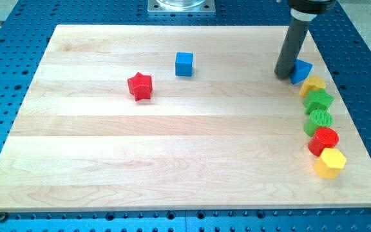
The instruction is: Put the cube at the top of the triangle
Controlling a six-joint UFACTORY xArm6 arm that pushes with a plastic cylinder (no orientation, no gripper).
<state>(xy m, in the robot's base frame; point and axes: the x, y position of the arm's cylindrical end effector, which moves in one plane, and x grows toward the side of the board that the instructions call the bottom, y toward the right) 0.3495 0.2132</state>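
Observation:
A blue cube (183,64) sits on the wooden board in the upper middle of the view. A blue triangle block (301,70) lies near the board's upper right. My tip (283,74) rests on the board right against the triangle's left side, partly hiding it. The cube is far to the left of the tip and the triangle.
A red star (140,86) lies left of the cube. Down the right edge below the triangle runs a row: a yellow block (313,84), a green star-like block (318,100), a green block (318,120), a red cylinder (324,140), a yellow hexagon (330,162).

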